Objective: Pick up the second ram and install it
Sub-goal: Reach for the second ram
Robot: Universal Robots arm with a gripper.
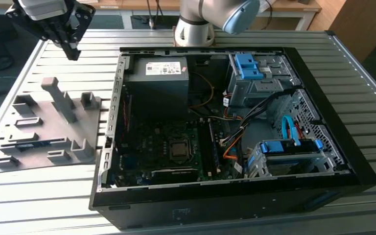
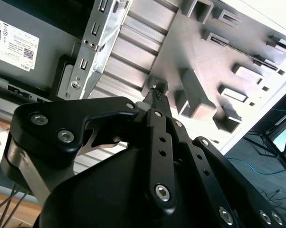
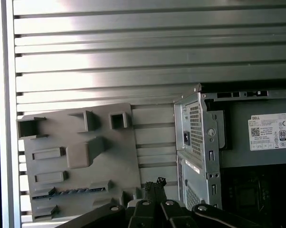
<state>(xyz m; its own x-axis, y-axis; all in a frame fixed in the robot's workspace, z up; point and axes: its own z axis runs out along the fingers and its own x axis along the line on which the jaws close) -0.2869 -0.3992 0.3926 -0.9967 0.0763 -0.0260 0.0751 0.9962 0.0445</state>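
The hand [image 1: 74,54], pressed together and empty, hangs above the tray [image 3: 119,156], whose slot holds the ram [image 3: 69,191] on edge, apparently for pinching.

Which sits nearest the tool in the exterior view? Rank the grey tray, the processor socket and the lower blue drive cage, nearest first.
1. Grey tray: exterior view's left, on the same side as the tool.
2. Processor socket: middle of the computer case.
3. Lower blue drive cage: inside the case, exterior view's right.

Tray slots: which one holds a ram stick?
The long slot holding the blue-green ram; the tray's other slots show only grey.
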